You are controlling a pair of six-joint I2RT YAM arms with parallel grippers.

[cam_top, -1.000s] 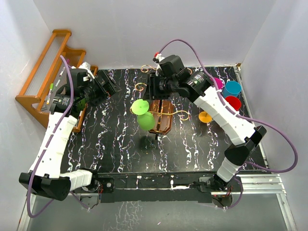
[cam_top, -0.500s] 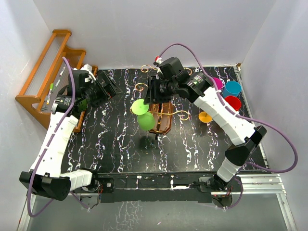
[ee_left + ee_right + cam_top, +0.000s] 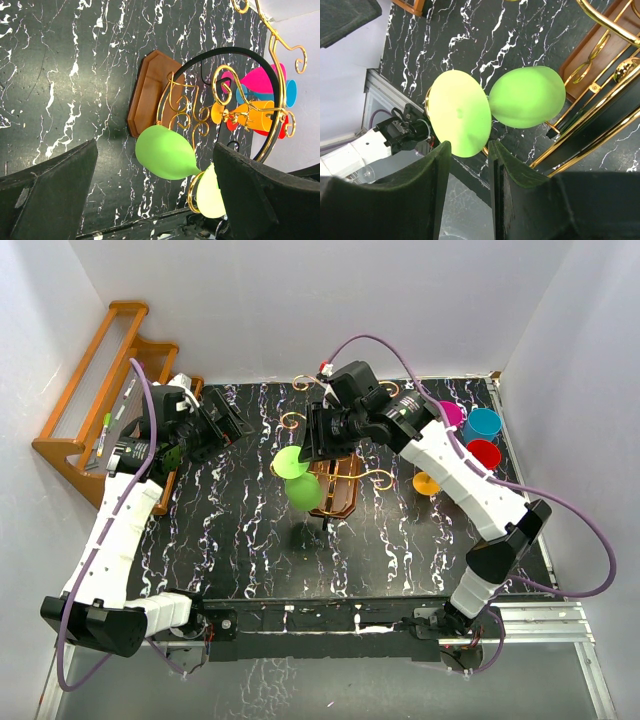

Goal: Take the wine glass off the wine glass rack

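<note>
The green wine glass (image 3: 303, 490) hangs upside down from a gold scroll arm of the wine glass rack (image 3: 340, 495), which has a brown wooden base. Its round foot (image 3: 291, 462) faces up. My right gripper (image 3: 306, 445) is open right above the foot. In the right wrist view its fingertips (image 3: 468, 150) straddle the lower edge of the foot (image 3: 457, 112), with the bowl (image 3: 527, 97) beyond. My left gripper (image 3: 232, 422) is wide open and empty, left of the rack. In the left wrist view (image 3: 155, 147) the glass (image 3: 165, 152) and the rack base (image 3: 150, 92) lie ahead.
An orange-brown slatted shelf (image 3: 100, 380) stands at the far left. Pink (image 3: 452, 412), blue (image 3: 481, 424), red (image 3: 485, 452) and orange (image 3: 427, 482) cups stand at the right of the dark marbled table (image 3: 230, 530). White walls enclose the table.
My right gripper has moved left and down toward the green glass's foot. My left gripper shifted slightly early on, then stayed still. The glass has not moved.
</note>
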